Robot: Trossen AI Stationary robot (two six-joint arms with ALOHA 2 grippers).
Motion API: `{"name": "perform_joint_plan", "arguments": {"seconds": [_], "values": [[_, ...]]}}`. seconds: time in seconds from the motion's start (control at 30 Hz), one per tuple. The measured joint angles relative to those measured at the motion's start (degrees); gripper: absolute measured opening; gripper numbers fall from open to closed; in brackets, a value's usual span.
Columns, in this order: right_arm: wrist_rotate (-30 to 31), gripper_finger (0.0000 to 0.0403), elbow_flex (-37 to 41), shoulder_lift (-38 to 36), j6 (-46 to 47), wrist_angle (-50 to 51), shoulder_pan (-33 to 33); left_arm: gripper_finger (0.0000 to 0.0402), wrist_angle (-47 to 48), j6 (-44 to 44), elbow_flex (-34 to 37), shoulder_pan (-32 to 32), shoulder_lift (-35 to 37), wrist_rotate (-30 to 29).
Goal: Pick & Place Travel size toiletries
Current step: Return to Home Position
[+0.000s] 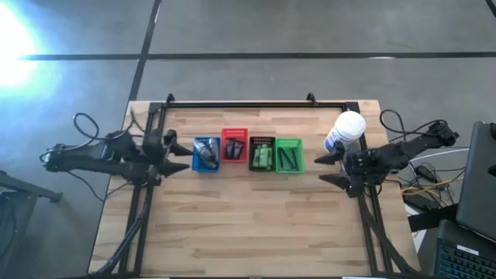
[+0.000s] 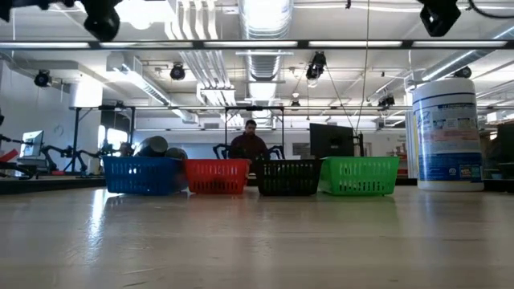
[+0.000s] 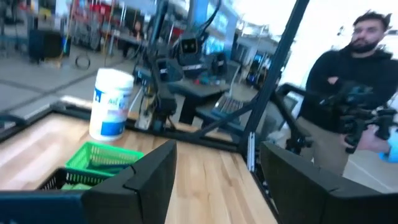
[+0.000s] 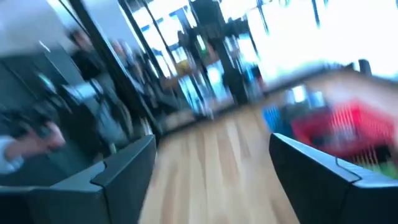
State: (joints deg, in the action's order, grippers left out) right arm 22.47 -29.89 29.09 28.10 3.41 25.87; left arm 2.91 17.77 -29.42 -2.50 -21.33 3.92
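The toiletries lie sorted in a row of four small baskets at the table's middle. Grey tubes (image 1: 206, 155) fill the blue basket (image 1: 195, 144), and dark maroon packets (image 1: 234, 147) the red basket (image 1: 234, 132). Bright green packets (image 1: 263, 159) are in the black basket (image 1: 262, 139), and thin black sticks (image 1: 288, 159) in the green basket (image 1: 289, 142). My left gripper (image 1: 180, 157) (image 3: 214, 186) hovers open just left of the blue basket. My right gripper (image 1: 329, 168) (image 4: 211, 180) hovers open right of the green basket. Neither holds anything.
A big white round container with a blue label (image 1: 346, 132) (image 2: 444, 132) stands upright near the table's right edge, beside my right arm. A black frame rail (image 1: 248, 105) runs along the far edge. The table's near half is bare wood (image 1: 248, 225). A person (image 3: 348, 93) stands beyond the table.
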Motion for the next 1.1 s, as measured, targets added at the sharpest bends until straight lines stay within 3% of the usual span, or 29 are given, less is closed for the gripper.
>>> {"name": "perform_joint_plan", "arguments": {"seconds": [0.13,0.37,0.57,0.67,0.87,1.1], "values": [[0.06,0.0296,7.31,-5.93,-7.47,-13.23,0.00,0.0236,0.14,-1.01,4.63,0.00,8.24,-0.07],[2.38,0.0280,18.30,-18.29,-8.87,-19.37,0.00,0.0236,5.55,-1.31,9.57,0.02,21.28,-0.13],[4.75,0.0269,26.45,-28.95,-9.48,-21.92,-0.03,0.0236,9.52,-0.86,9.85,0.02,19.14,-3.48],[4.92,0.0263,29.41,-29.11,-10.31,-25.17,-0.03,0.0237,10.03,-1.65,10.28,0.03,18.95,-6.42],[4.52,0.0248,29.42,-27.84,-9.01,-23.16,0.00,0.0237,3.30,-1.65,14.11,0.09,20.22,-9.23],[4.64,0.0235,29.39,-27.86,-8.81,-21.42,0.00,0.0237,-14.15,-0.26,26.60,0.15,20.79,-9.47]]}}
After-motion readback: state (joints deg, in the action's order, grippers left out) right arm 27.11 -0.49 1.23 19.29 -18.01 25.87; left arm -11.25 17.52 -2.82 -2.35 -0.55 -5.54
